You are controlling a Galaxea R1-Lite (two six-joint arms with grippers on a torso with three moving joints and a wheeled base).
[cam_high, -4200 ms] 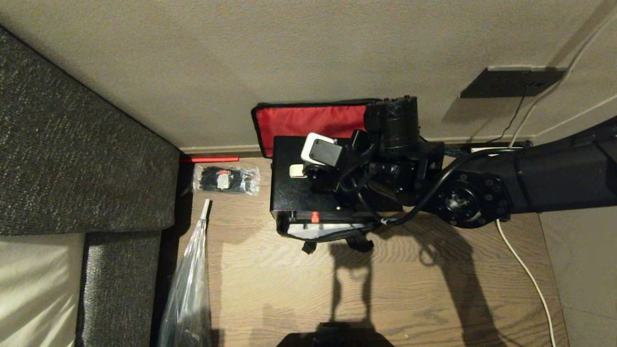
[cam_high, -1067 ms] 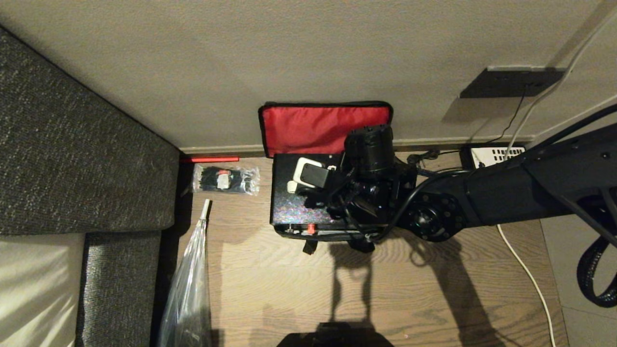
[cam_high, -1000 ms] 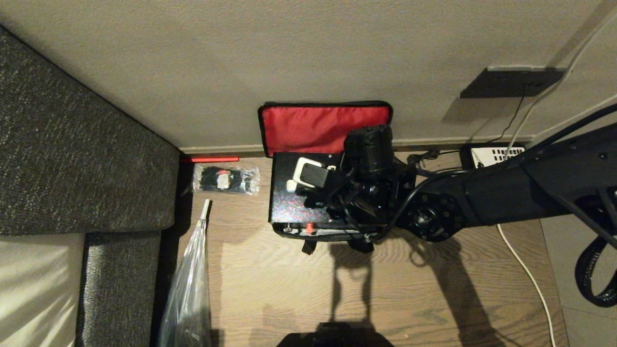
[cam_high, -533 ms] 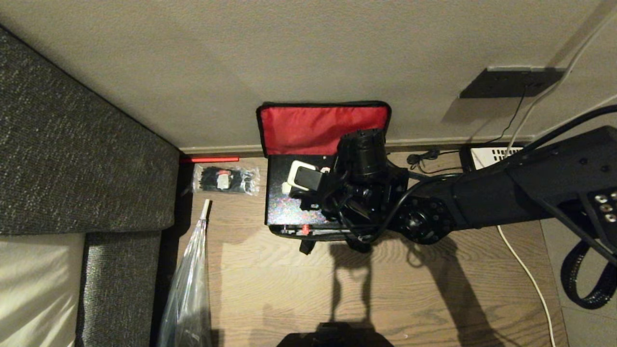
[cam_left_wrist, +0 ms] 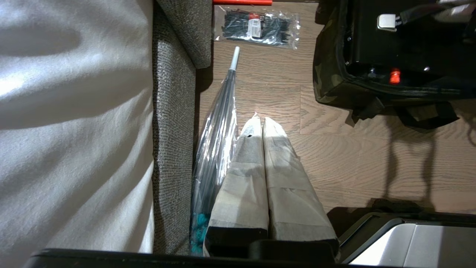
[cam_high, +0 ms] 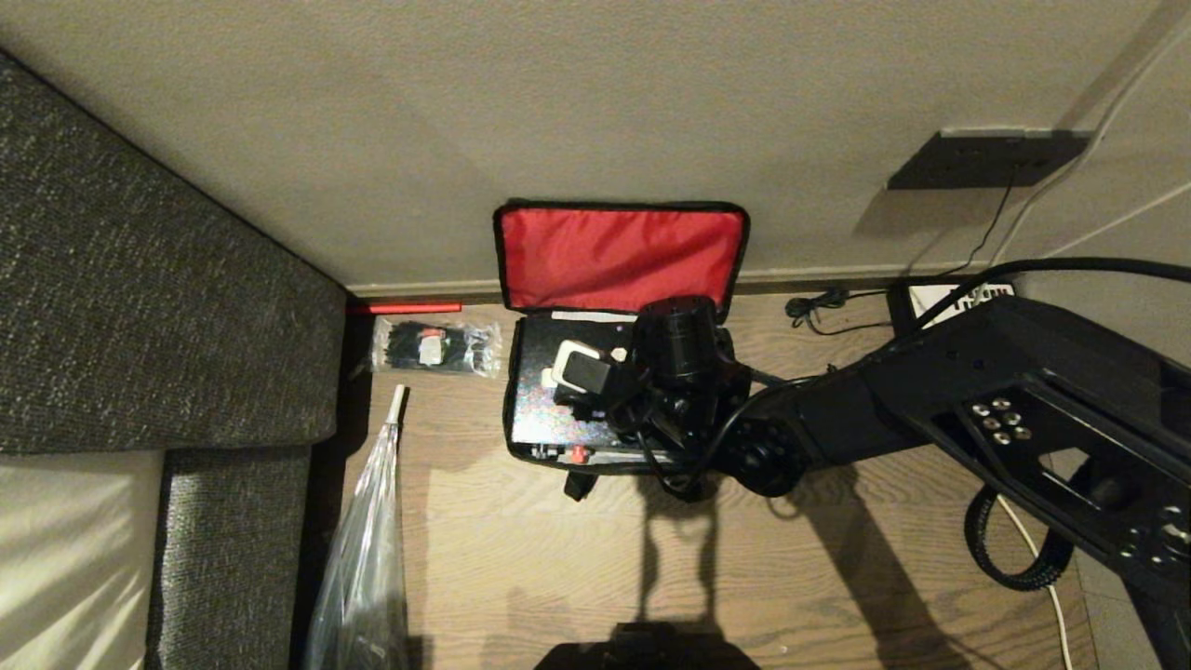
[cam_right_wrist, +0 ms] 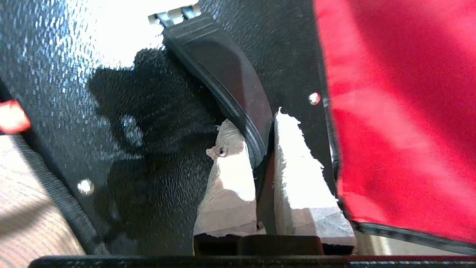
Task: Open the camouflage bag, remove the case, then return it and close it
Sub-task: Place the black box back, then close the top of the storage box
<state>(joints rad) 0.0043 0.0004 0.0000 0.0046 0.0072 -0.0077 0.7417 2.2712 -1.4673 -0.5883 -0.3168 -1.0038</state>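
Right end effector (cam_right_wrist: 262,149) pinches the curved handle (cam_right_wrist: 223,82) of the black rigid rectangular case (cam_high: 544,409), likely to lower it squarely inside the boxy camouflage bag (cam_left_wrist: 334,93) on the wooden floor (cam_high: 558,558); red-lined lid (cam_high: 619,256) leans open against the wall. Right arm reaches in, wrist pointing down. Left end effector (cam_left_wrist: 260,126) parked, fingers pressed together, well apart.

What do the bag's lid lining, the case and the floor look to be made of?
Lid lining: smooth red woven fabric, probably nylon, faintly creased and matte. Case: rigid black shell with a pebbled, glinting surface, plastic or coated metal, hard to tell which; the right gripper is shut on its smooth black handle. Floor: wood-grain planks with visible seams, wood or laminate.
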